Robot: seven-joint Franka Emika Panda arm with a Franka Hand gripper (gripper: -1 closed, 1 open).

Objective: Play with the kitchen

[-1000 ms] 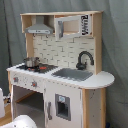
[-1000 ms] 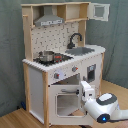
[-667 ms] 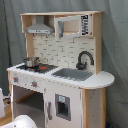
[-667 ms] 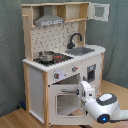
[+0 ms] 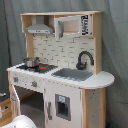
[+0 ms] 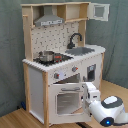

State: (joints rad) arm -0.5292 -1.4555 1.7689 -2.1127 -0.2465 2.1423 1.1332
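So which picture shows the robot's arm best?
The second exterior view: the white arm sits low at the second exterior view's right, reaching toward the oven door of the kitchen. The first exterior view shows only a white rounded bit of it at the bottom edge.

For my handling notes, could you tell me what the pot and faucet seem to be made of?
The pot on the stovetop looks like shiny metal, given its silvery glint, though it may be coated plastic. The faucet looks matte black, plastic or painted wood; I cannot tell which.
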